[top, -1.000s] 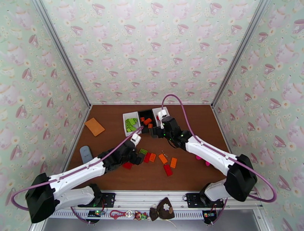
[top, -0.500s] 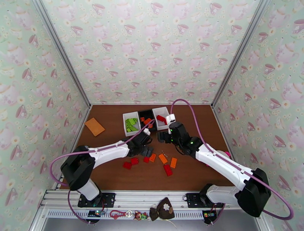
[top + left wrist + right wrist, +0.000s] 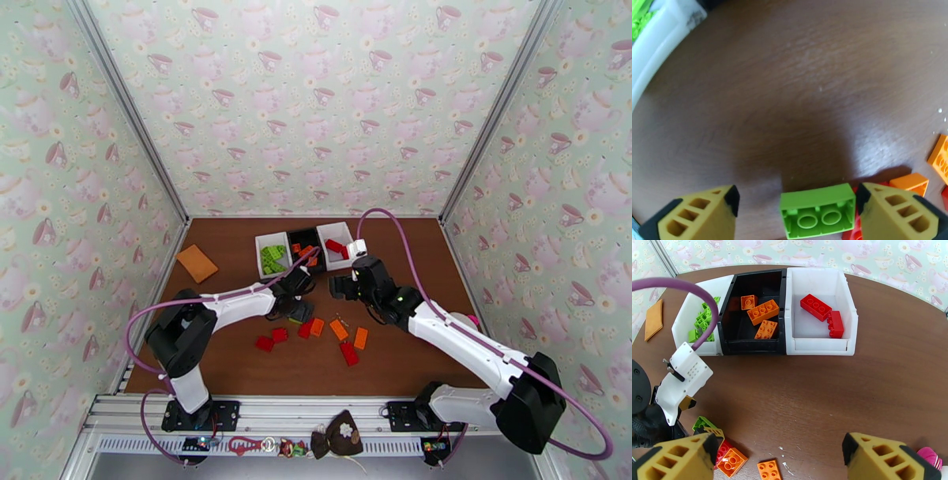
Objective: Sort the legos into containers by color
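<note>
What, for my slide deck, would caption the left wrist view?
Open left gripper straddling a lime green brick on the brown table, orange bricks beside.

Bright, even light over the top view, soft and from above, no hard edges anywhere. The brown wood-grain surface (image 3: 229,355) carries only faint shadows, and the pale teacup-patterned walls (image 3: 316,103) look a touch washed out.

Down to the left wrist view: a broad, soft-edged shadow pools mid-surface just above the lime green studded brick (image 3: 817,215), which reads crisp. A pale sheen spreads over the wood at lower right. The white plastic bin (image 3: 655,51) in the top-left corner is blurred and bowed.

Right wrist view now: sharp, well lit, colours vivid. The surface's far edge curves with lens distortion, and the right-hand white bin (image 3: 821,346) is close to glaring.
</note>
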Robot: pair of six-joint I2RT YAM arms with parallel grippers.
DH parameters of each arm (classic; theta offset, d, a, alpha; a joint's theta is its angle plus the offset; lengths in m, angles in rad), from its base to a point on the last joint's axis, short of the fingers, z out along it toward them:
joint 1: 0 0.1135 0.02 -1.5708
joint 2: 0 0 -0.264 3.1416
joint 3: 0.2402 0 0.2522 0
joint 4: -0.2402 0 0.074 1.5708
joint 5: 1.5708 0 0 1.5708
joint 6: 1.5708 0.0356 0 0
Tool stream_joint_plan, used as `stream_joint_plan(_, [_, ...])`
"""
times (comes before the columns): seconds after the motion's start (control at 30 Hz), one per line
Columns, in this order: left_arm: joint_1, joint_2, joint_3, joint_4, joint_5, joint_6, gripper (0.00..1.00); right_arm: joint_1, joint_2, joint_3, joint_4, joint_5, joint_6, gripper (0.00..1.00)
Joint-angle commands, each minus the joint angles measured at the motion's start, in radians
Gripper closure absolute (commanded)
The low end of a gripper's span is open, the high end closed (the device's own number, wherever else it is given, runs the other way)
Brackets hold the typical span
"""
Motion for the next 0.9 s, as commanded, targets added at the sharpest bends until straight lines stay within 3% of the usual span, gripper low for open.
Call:
stream_joint_plan(0.0, [-0.002, 0.014, -0.021, -0.034, 0.056, 0.024, 0.18, 0.001, -0.011, 0.000, -0.015, 0.014, 0.017, 0.11])
stream_joint_plan(0.17, [-0.001, 0.028, -0.021, -0.037, 0.071, 0.016, 0.19, 0.001, -0.007, 0.006, -0.018, 0.010, 0.020, 0.11])
stream_joint_plan(0.53, [0.015, 0.040, -0.022, -0.038, 0.062, -0.016, 0.43, 0.001, -0.006, 0.030, -0.024, -0.002, 0.023, 0.11])
stream_joint_plan(0.63, [0.022, 0.001, -0.040, -0.021, 0.056, -0.025, 0.50, 0.001, -0.015, 0.018, -0.014, -0.010, 0.026, 0.11])
stream_joint_plan(0.87, [0.039, -0.137, -0.046, -0.004, -0.011, -0.051, 0.54, 0.007, -0.017, 0.014, 0.006, -0.049, 0.034, 0.11])
